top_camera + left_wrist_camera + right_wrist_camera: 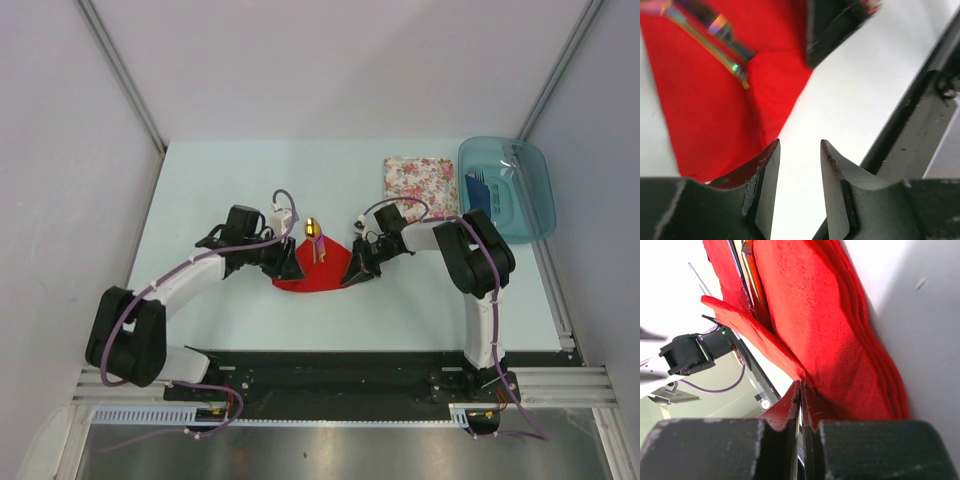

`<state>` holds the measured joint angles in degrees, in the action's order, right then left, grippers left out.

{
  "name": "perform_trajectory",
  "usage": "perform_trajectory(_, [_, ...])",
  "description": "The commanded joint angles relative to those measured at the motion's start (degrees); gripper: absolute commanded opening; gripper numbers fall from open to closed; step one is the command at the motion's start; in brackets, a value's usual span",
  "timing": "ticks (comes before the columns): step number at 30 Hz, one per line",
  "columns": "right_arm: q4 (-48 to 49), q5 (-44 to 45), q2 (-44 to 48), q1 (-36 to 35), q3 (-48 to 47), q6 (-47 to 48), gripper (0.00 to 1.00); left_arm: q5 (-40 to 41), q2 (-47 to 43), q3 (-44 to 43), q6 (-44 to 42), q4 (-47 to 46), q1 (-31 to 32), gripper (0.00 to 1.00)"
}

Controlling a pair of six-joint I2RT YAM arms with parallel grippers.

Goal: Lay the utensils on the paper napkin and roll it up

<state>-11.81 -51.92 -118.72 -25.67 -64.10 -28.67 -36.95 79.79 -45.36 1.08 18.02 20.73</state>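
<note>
Two claws meet over a thin red paper napkin [315,277] lying on the pale blue-green surface [220,190] between the arms. The left claw [293,263] sits at the napkin's left edge. In its wrist view the left claw [800,145] stands released, jaws apart, with only bare surface showing in the gap and the red paper napkin [700,115] just beside its left finger. The right claw [352,270] is at the napkin's right edge. From its own camera the right claw [801,387] is clenched on a raised flap of the red paper napkin [840,340], which folds up from the surface. The slim utensils [316,242] lie along the napkin's middle, their shiny gold oval spoon head [313,228] sticking out past its far edge. An iridescent utensil handle [715,30] rests on the red paper in the left wrist view. Well apart at the far right lie a white floral-print napkin [420,183] and, touching it, a translucent teal plastic bin [535,205] holding blue items too small to identify.
</note>
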Motion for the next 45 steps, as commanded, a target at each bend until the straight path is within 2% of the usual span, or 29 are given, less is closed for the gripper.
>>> perform_trajectory(1, [-1.63,4.72,1.12,0.36,0.73,1.68,0.07,-8.4,-0.61,-0.07,1.46,-3.79,2.02,0.42])
perform_trajectory(6, [-1.81,4.9,1.29,0.36,0.81,1.68,0.07,-8.31,6.6,-1.73,5.77,-6.15,2.56,0.38])
perform_trajectory(11, [-1.55,5.08,2.26,0.36,1.08,2.21,0.07,-8.4,14.15,-6.75,5.86,-6.33,2.3,0.34])
perform_trajectory(19, [-2.07,5.6,3.31,-0.08,0.99,3.18,0.07,-8.4,23.21,-8.16,7.88,-8.0,-0.95,0.26])
perform_trajectory(31, [-1.55,5.43,7.53,-3.68,-3.14,4.06,0.1,-8.05,25.24,-7.46,7.44,-8.53,-1.22,0.24])
perform_trajectory(45, [-2.51,11.22,0.24,-5.88,-6.83,4.49,0.09,-8.23,24.27,-6.76,7.97,-9.06,-1.31,0.26])
